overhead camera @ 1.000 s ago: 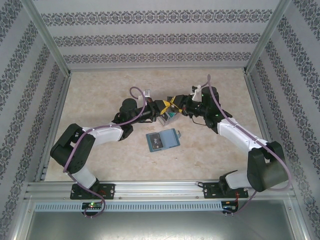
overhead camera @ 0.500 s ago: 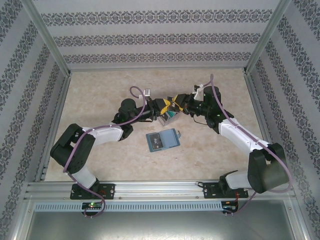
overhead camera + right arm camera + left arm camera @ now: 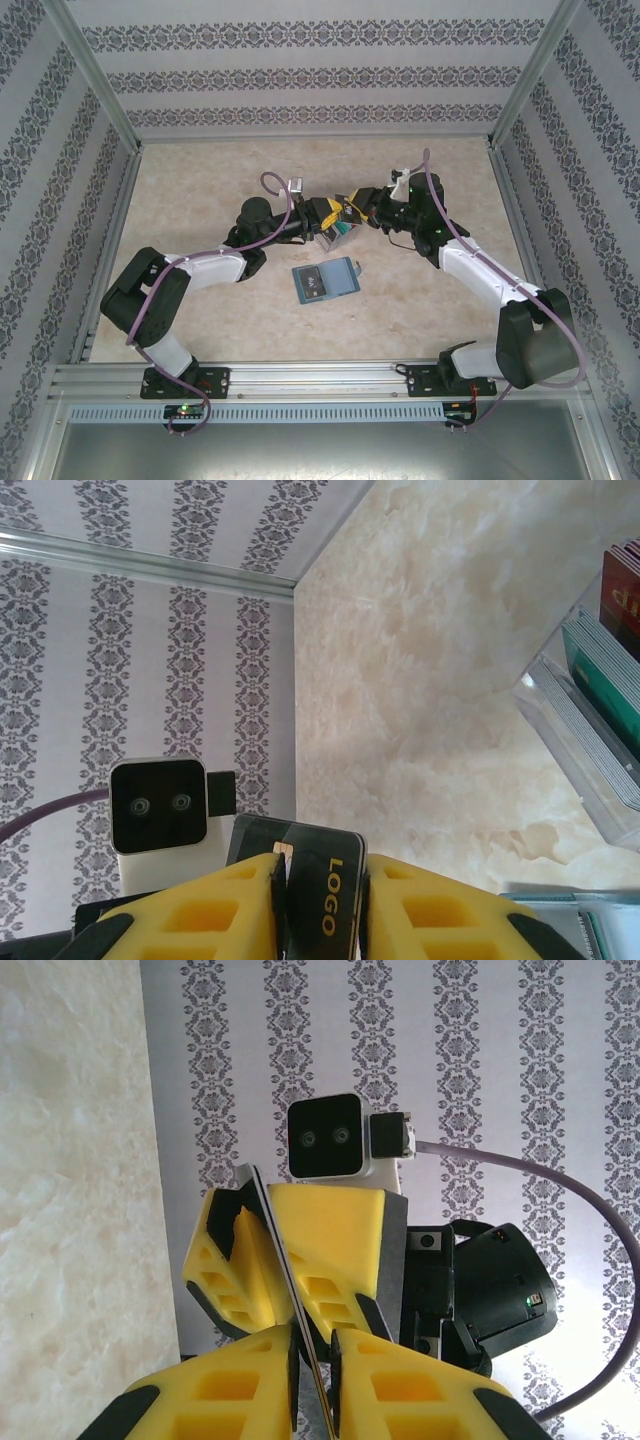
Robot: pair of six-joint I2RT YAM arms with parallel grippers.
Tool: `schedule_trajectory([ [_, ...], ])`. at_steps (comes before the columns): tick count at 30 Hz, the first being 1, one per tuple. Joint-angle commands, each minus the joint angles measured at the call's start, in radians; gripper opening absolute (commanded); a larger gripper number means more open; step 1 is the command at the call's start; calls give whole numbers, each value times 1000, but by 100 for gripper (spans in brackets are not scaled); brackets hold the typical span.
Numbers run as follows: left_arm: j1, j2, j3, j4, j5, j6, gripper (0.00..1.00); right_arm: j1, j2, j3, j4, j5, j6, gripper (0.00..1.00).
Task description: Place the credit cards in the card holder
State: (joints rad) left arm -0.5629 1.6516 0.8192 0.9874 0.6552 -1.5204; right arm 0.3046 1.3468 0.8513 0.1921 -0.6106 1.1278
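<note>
A dark credit card [image 3: 335, 865] with a gold "LOGO" is pinched between my right gripper's [image 3: 318, 872] yellow fingers, above the middle of the table. Seen edge-on in the left wrist view, the same card [image 3: 262, 1222] runs down between my left gripper's [image 3: 312, 1355] pads with a thin gap on each side, so those jaws stand slightly open around it. The two grippers meet tip to tip [image 3: 343, 209]. The teal-blue card holder [image 3: 325, 279] lies open and flat on the table just in front of them, a card showing on its left face.
A small clear plastic box [image 3: 590, 730] holding red and teal-green cards stands on the table under the grippers, also visible as the box [image 3: 341, 232] from above. Patterned walls and metal rails enclose the beige tabletop [image 3: 430, 300].
My left jaws have eased open off the card that they held a second ago. The right jaws have closed a little onto it. Both arms have barely shifted.
</note>
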Motion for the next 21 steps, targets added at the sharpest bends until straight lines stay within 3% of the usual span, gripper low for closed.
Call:
schedule_trajectory([
  [1,-3,-25,32,113,32,0,18,-11,-19,-23,-30,41,-6,25],
  [8,-3,-21,32,62,17,20,20,-9,-29,-18,11,-13,-5,6],
  [21,-4,47,91,150,97,-12,28,-4,15,23,43,-123,-19,5],
])
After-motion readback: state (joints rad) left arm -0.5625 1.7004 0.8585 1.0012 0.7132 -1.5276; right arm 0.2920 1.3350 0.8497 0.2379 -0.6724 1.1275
